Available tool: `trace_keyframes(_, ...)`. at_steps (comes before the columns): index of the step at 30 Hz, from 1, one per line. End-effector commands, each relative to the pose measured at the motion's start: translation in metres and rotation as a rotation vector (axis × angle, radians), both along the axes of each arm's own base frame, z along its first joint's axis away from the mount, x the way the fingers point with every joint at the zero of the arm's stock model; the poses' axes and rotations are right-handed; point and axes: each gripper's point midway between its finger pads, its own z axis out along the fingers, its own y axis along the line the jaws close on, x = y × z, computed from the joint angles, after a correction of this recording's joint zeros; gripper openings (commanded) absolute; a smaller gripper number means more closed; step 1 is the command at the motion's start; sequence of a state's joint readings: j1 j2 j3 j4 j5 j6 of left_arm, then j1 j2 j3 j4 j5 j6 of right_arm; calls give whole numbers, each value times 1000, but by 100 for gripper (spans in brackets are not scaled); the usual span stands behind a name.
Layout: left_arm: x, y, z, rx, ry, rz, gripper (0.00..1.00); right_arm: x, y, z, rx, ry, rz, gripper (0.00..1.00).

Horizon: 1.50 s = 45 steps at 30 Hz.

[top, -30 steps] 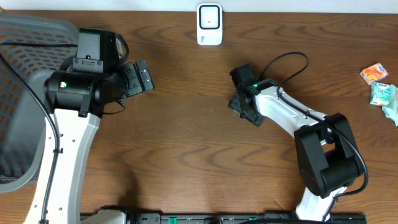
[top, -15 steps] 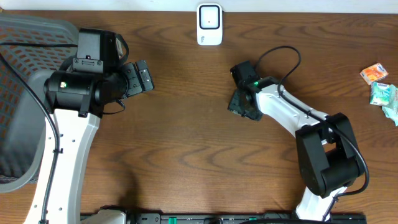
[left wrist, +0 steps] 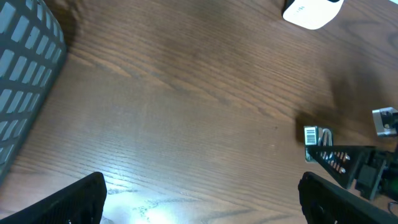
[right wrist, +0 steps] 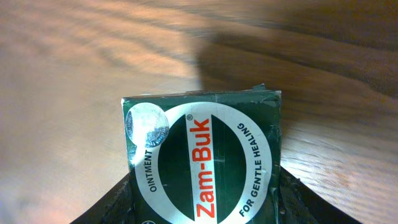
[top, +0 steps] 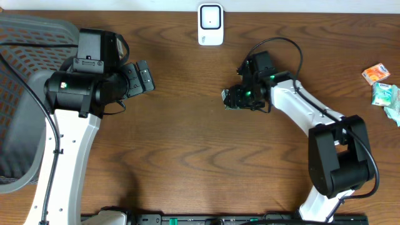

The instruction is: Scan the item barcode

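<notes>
Jaws of the right gripper pinch the ointment box (left gripper spread wide), whose barcode face should be squared toward the white scanner beyond them.

text on green box: Zam-Buk | OINTMENT | FOR GENTLE HEALING

Brown wood-grain table; grey mesh basket at left.

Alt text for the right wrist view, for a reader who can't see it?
A green Zam-Buk ointment box, held between the dark fingers of the right gripper, fills the lower frame; a silver sticker marks its upper left corner. Behind it is the brown wooden table.
</notes>
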<state>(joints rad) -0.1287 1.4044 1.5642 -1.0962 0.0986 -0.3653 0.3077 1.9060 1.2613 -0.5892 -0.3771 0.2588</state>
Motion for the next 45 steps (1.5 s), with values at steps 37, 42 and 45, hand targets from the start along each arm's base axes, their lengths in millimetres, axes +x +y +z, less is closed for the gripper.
trace_keyframes(37,1,2,4,7,-10,3,98,5,61,143,829,-171,345,45)
trace_keyframes(42,1,2,4,7,-10,3,98,13,63,156,876,-132,294,45)
trace_keyframes(45,1,2,4,7,-10,3,98,15,64,160,886,-129,286,45)
